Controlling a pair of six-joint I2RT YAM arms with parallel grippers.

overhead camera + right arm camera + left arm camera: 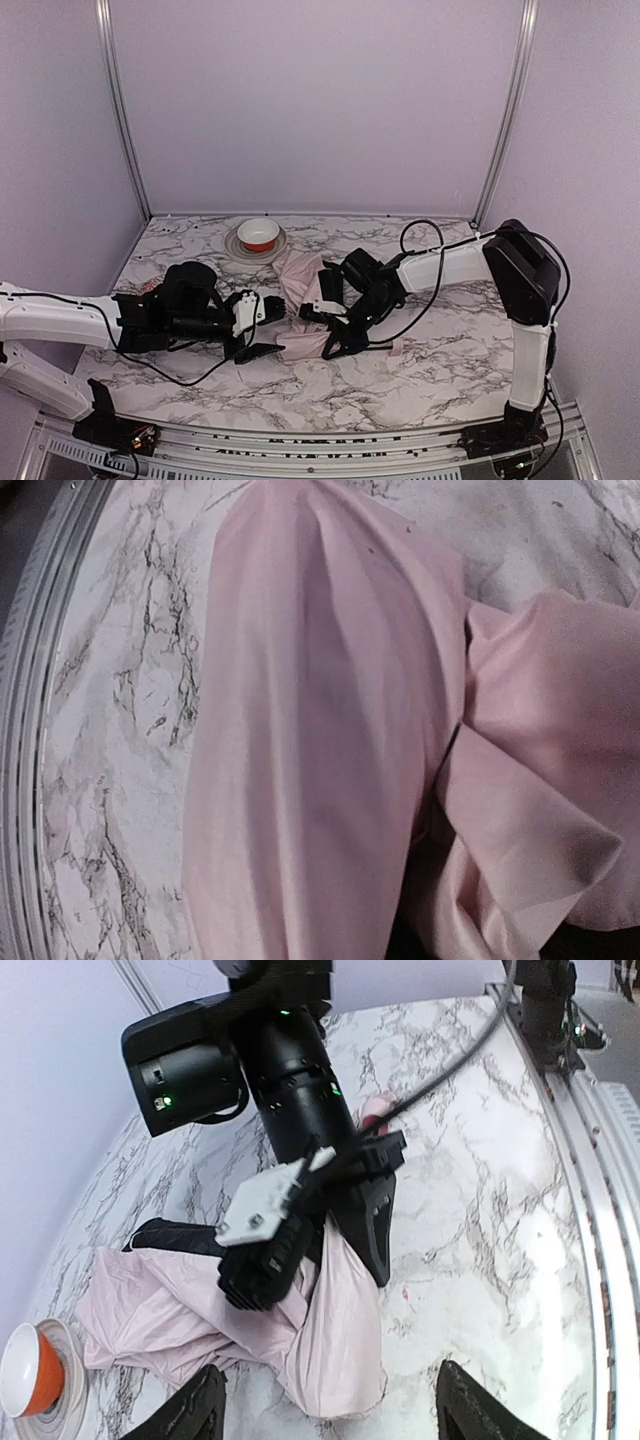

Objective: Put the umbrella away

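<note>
The marble counter [440,390] carries the umbrella [296,280], a crumpled pink heap at centre frame in the overhead view. The right pincer [322,1260] looks clenched on a fold of its fabric. The left pincer [330,1388] is released, straddling the heap's lower tip. It should probably close on bunched folds, not a single layer, so the cloth gathers instead of sliding.

Pale pink all over the umbrella [297,278], with black lining peeking out at its edge; the table [430,370] is white marble, veined in grey and black; the bowl [259,236] shows orange-red outside and white inside, on a pale plate [236,250]; the left arm [50,318] and right arm [455,265] are white with black joints; the walls [320,100] are soft lilac.
</note>
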